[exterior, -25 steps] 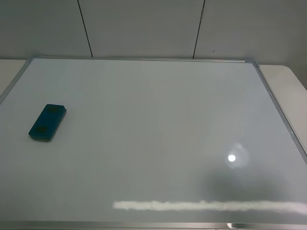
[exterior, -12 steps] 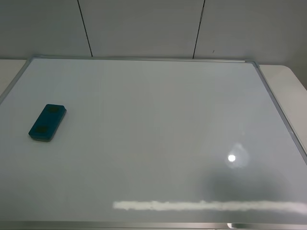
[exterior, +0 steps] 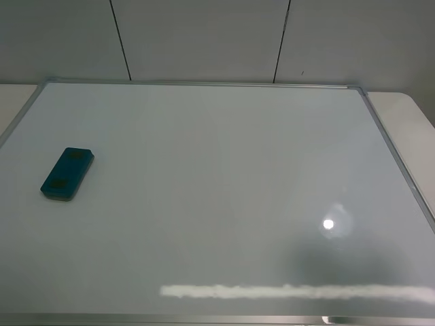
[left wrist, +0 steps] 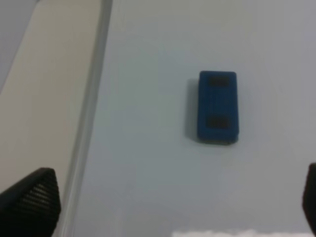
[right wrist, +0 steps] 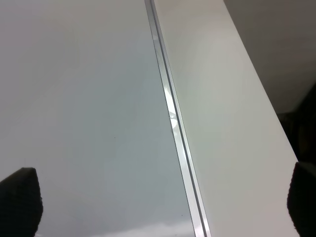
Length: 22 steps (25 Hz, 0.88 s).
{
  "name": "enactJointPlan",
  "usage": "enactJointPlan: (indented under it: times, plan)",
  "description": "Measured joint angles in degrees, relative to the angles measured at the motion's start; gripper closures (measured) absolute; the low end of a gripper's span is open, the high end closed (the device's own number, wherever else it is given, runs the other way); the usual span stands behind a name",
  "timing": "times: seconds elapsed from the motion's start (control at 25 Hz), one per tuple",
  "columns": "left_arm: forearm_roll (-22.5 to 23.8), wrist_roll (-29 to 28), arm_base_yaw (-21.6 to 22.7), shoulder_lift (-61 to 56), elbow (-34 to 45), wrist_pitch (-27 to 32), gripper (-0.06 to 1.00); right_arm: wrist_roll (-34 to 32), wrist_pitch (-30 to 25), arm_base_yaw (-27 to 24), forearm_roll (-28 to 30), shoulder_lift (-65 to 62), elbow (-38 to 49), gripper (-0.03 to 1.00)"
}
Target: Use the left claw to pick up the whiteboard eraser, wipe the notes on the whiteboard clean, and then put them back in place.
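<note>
The teal-blue whiteboard eraser (exterior: pixel 67 174) lies flat on the left part of the whiteboard (exterior: pixel 217 176); it also shows in the left wrist view (left wrist: pixel 217 107). No red notes show on the board. My left gripper (left wrist: pixel 173 207) is open and empty, its fingertips (left wrist: pixel 32 202) spread wide, hovering well back from the eraser. My right gripper (right wrist: pixel 163 197) is open and empty, with one fingertip (right wrist: pixel 19 197) over the board near its right frame edge (right wrist: pixel 173 123). Neither arm shows in the exterior high view.
The board's silver frame (exterior: pixel 204 83) runs along a white table (exterior: pixel 408 112). A grey panelled wall (exterior: pixel 204 37) stands behind. Bright light reflections (exterior: pixel 328 223) lie on the board's lower right.
</note>
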<state>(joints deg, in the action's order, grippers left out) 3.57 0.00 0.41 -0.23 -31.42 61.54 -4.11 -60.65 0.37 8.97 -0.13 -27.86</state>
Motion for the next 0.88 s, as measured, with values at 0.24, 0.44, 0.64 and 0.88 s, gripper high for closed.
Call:
enactJointPlan:
  times: [0.24,0.44,0.64,0.88]
  plan:
    - [-0.3,0.0,1.35,0.0,0.66,-5.05,-0.05,0.0,0.0,0.0,0.0,0.0,0.0,-0.02]
    - [-2.6,2.98,1.35,0.0,0.66,-5.4,-0.05,0.0,0.0,0.0,0.0,0.0,0.0,-0.02]
    - [-6.87,7.61,-0.02,0.0,2.19,-1.54,-0.05,0.0,0.0,0.0,0.0,0.0,0.0,-0.02]
    - [-7.41,7.9,-1.18,0.0,2.37,-1.39,-0.05,0.0,0.0,0.0,0.0,0.0,0.0,-0.02]
